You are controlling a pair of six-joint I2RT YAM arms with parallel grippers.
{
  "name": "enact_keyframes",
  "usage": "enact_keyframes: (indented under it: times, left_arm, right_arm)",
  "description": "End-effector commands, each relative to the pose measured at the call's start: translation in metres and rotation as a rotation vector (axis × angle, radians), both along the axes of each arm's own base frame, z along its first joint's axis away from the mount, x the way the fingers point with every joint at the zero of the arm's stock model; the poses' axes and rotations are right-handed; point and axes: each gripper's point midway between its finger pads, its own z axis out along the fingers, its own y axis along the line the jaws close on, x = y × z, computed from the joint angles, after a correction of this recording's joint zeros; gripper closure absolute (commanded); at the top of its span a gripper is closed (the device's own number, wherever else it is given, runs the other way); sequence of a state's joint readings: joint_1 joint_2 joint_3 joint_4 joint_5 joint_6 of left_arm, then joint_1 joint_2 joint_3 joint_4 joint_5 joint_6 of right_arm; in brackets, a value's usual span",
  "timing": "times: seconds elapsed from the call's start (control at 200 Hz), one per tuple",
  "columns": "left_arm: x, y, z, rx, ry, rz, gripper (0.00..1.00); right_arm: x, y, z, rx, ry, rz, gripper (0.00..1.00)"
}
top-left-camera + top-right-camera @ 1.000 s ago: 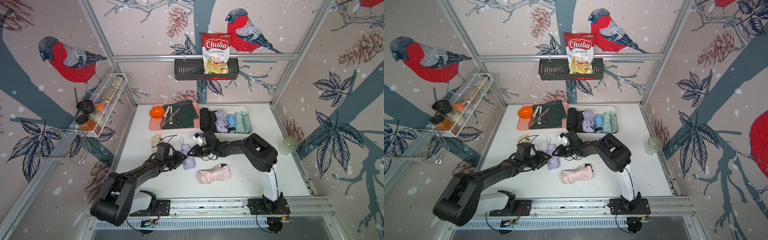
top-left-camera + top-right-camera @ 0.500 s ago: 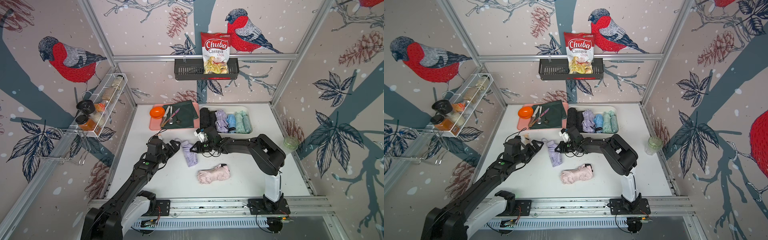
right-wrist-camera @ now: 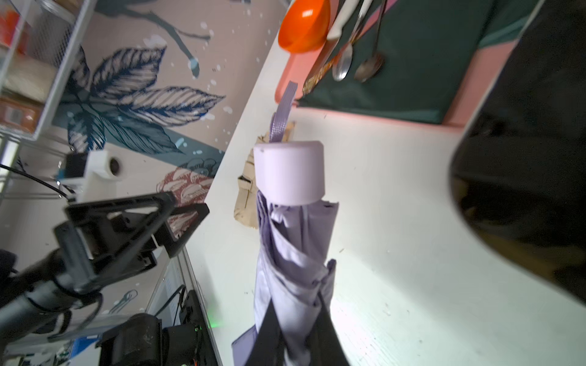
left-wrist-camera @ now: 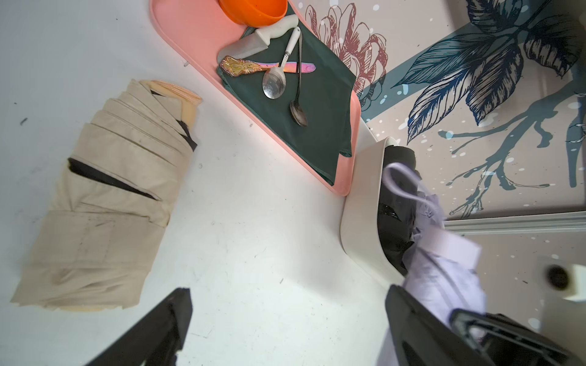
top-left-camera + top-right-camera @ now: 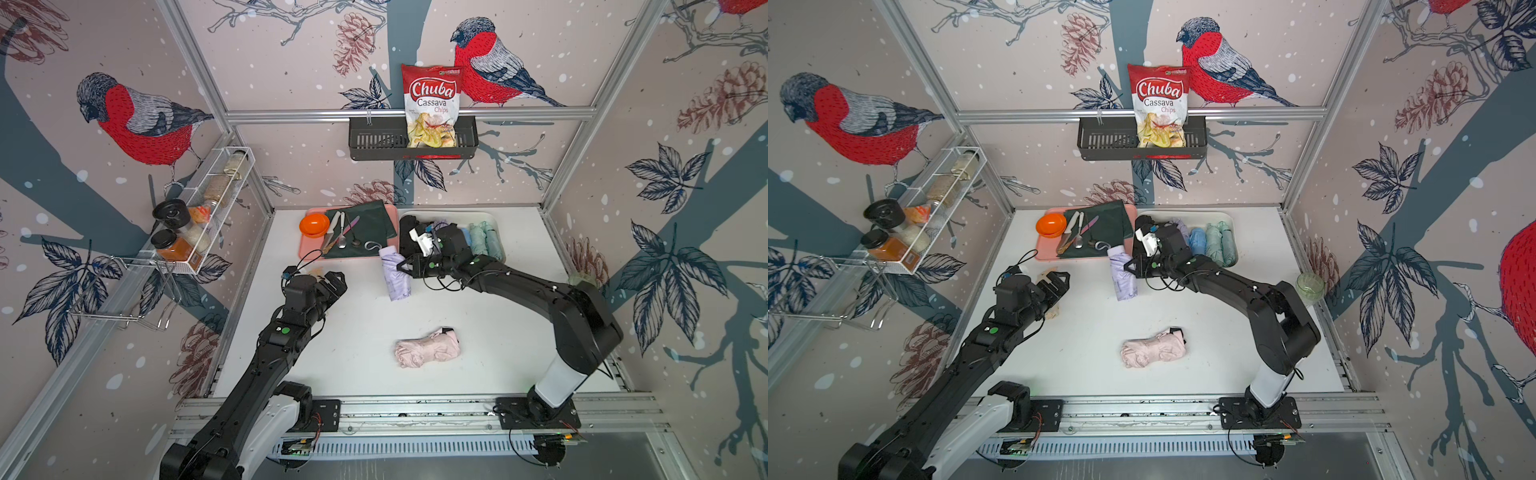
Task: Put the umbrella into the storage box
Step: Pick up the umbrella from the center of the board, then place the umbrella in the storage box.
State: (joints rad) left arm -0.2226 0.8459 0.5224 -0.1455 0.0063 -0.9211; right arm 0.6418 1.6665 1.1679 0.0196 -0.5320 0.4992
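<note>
Right gripper (image 5: 406, 266) pinching the lilac umbrella (image 5: 395, 277), just beside the storage box (image 5: 478, 215) — left gripper (image 5: 330, 282) spread wide, empty. Best to clear the rim, line it up with the packed umbrellas (image 5: 482, 240) — then lower gently

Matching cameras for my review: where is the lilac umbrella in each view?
Top view: lilac umbrella at the pink tray's near corner.
Top view: umbrella at the same tray corner.
Left wrist: umbrella blurred, beside the storage box.
Right wrist: umbrella fills the middle.
Shared landmark: pink tray, in all four.
</note>
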Motion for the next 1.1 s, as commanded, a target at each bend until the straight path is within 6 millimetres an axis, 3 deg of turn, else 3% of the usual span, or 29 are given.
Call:
enact_keyframes:
  times: [0.0, 0.205, 0.345, 0.485, 0.901, 1.096]
  left_arm:
    - [0.008, 0.004, 0.009, 0.030, -0.038, 0.008, 0.02]
    - [0.017, -0.001, 0.009, 0.020, -0.050, -0.009, 0.01]
    - [0.021, -0.005, 0.001, 0.020, -0.032, -0.025, 0.02]
    - [0.025, -0.008, -0.006, 0.020, -0.012, -0.037, 0.02]
    - [0.032, -0.010, -0.016, 0.021, 0.017, -0.046, 0.02]
    - [0.032, -0.008, -0.018, 0.025, 0.024, -0.037, 0.02]
  right_arm:
    - [0.021, -0.033, 0.028, -0.011, -0.094, -0.068, 1.00]
    - [0.064, -0.114, 0.051, -0.020, -0.144, -0.262, 0.99]
    - [0.088, -0.158, 0.043, -0.047, -0.134, -0.355, 0.98]
    - [0.109, -0.190, 0.028, -0.055, -0.101, -0.393, 0.98]
    - [0.157, -0.215, -0.023, -0.160, -0.039, -0.407, 0.98]
    - [0.161, -0.206, -0.042, -0.140, 0.013, -0.361, 0.96]
